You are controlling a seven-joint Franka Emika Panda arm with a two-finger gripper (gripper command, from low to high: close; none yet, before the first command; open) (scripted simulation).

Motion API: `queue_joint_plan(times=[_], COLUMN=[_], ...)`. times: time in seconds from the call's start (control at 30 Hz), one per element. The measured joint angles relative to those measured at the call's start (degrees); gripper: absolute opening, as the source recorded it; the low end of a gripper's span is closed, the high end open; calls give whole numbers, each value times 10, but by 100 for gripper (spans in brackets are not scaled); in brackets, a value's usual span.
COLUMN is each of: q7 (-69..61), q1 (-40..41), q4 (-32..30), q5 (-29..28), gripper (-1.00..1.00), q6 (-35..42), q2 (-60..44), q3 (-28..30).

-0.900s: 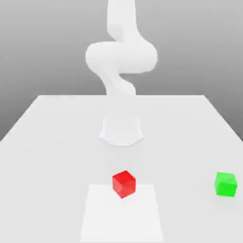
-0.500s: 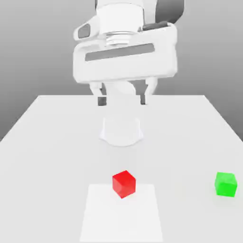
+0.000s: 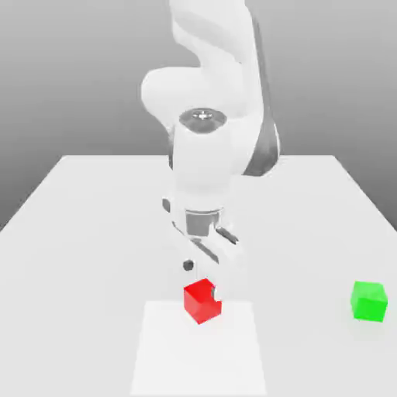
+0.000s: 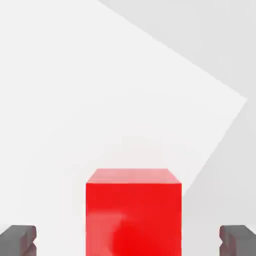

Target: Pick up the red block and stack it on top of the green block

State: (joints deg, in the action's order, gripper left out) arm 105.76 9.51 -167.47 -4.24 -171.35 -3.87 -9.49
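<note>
The arm [image 3: 205, 155] reaches down over the white worktop [image 3: 77, 233] with the hand [image 3: 200, 277] lowered right over the red block [image 3: 201, 302]. In the exterior view one dark fingertip [image 3: 188, 265] shows just above and to that view's left of the block, while the other [image 3: 214, 293] cuts across the block's upper edge on the view's right side. The hand is spread wide — in the hand view the two dark fingertips [image 4: 19, 239] stand far out on either side of the red block [image 4: 133, 215], with clear gaps of pale surface between each one and the block's faces, so nothing is pinched. The block sits midway between them, its top face catching the light. It rests at the far edge of a lighter square patch [image 3: 198, 353] on the worktop, turned so that a corner faces the exterior camera. The green block [image 3: 368, 301] lies well apart from it, out toward the exterior view's right, flat on the worktop on its own.
</note>
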Motion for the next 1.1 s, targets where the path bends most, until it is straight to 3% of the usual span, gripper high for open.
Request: queue_joint_plan(times=[0.07,0.1,0.33,0.6,0.73,0.97,1.1], q7=[26,32,34,-40,51,248,323], q1=[-32,-47,-50,-52,-104,-284,-322], q4=[6,8,8,-13,42,167,196], q5=[-35,-43,-44,61,48,25,-29], gripper=[0,-100,-100,-100,-100,-100,-100], q6=[-35,-48,-51,77,124,196,161], q2=[-41,-57,-58,92,85,29,-41], q3=[41,58,60,31,-32,-131,-120])
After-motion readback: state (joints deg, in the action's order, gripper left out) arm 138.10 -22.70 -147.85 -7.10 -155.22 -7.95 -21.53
